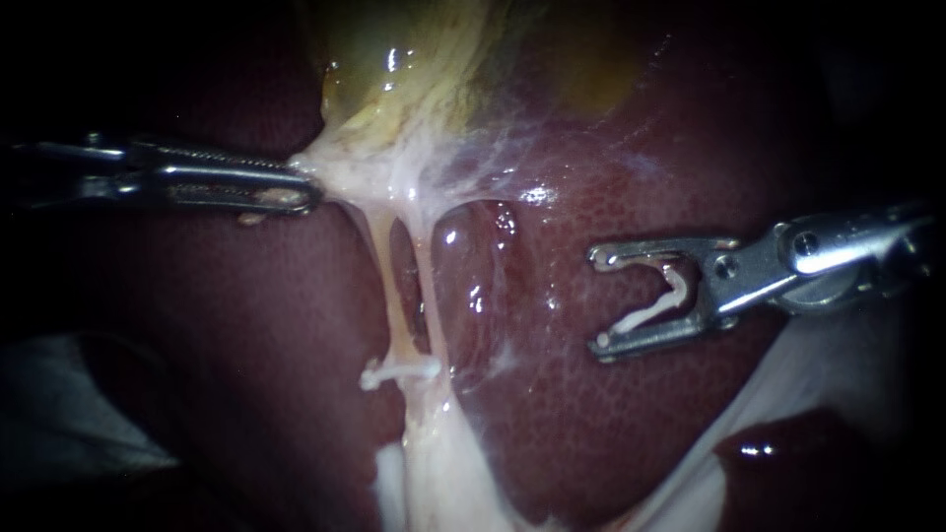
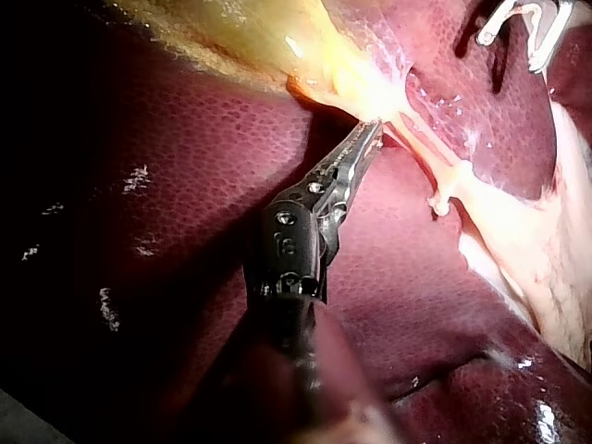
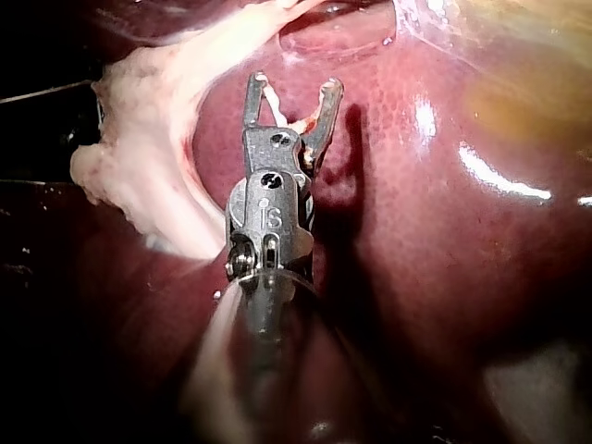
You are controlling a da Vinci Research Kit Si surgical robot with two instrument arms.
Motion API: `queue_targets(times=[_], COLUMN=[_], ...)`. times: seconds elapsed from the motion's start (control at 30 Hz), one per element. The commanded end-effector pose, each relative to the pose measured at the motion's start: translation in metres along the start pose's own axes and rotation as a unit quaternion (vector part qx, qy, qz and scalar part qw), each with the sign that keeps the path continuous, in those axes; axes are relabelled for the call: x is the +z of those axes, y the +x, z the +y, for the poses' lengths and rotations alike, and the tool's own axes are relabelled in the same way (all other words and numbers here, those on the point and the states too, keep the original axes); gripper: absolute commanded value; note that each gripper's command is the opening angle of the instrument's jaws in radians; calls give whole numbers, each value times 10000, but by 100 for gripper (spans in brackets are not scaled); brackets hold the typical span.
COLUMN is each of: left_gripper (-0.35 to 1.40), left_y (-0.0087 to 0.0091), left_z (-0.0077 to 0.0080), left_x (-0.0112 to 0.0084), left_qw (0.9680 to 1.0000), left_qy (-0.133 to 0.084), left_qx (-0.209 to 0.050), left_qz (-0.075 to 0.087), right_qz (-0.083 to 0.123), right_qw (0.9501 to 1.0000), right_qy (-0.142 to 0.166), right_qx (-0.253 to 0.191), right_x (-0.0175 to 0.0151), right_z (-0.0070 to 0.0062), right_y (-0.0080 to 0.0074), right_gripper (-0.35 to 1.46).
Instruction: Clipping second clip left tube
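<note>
My left instrument (image 1: 305,183) comes in from the left, its jaws shut on pale tissue at the neck of the yellow-green gallbladder (image 1: 414,69); the left wrist view shows the same grip (image 2: 370,129). Two thin tubes run down from there. The left tube (image 1: 386,286) carries a white clip (image 1: 394,372) low down, also seen from the left wrist (image 2: 442,199). The right tube (image 1: 424,281) is bare. My right instrument (image 1: 598,302) hovers over the liver (image 1: 591,414), well right of both tubes. Its jaws stand wide apart and hold a white clip (image 1: 655,307) between them (image 3: 292,83).
Dark red liver (image 1: 246,325) lies on both sides of the tubes. Pale fatty tissue (image 1: 788,394) spreads at the lower right and beside my right instrument (image 3: 139,139). A pale cloth-like patch (image 1: 59,414) sits at the lower left.
</note>
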State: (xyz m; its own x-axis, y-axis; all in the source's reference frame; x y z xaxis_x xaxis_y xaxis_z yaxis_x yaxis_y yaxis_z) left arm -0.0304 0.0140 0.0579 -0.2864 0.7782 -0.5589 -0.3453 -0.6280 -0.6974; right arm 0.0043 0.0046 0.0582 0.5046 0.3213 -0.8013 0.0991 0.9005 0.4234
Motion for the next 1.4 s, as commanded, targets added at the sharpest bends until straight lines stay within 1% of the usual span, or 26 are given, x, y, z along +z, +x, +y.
queue_targets(times=[0.03, 0.2, 0.4, 0.53, 0.73, 0.83, 1.13, 1.23, 1.4], left_gripper=[-35, -35, -35, -35, -35, -35, -35, -35, -35], left_y=[0, 0, 0, 0, 1, 1, 0, 0, 0], left_z=[0, 0, 0, 1, 1, 1, 2, 2, 2], left_x=[0, 1, 2, 2, 3, 3, 4, 4, 5], left_qw=[10000, 10000, 10000, 10000, 10000, 10000, 10000, 10000, 10000], left_qy=[2, 4, 7, 10, 13, 14, 18, 19, 20], left_qx=[16, 15, 15, 14, 13, 13, 13, 13, 13], left_qz=[4, 5, 5, 6, 7, 8, 9, 9, 9], right_qz=[-6, 106, 191, 219, 335, 332, 348, 416, 651], right_qw=[10000, 9997, 9986, 9977, 9956, 9954, 9941, 9928, 9889], right_qy=[41, 202, 422, 478, 560, 551, 610, 710, 929], right_qx=[-2, -31, 267, 421, 673, 715, 826, 870, 955], right_x=[3, 30, 82, 112, 144, 155, 168, 172, 180], right_z=[-1, -8, -19, -21, -13, -6, 9, 13, 17], right_y=[1, 12, 22, 23, 16, 11, -6, -10, -9], right_gripper=[49, 49, 50, 50, 50, 50, 50, 50, 50])
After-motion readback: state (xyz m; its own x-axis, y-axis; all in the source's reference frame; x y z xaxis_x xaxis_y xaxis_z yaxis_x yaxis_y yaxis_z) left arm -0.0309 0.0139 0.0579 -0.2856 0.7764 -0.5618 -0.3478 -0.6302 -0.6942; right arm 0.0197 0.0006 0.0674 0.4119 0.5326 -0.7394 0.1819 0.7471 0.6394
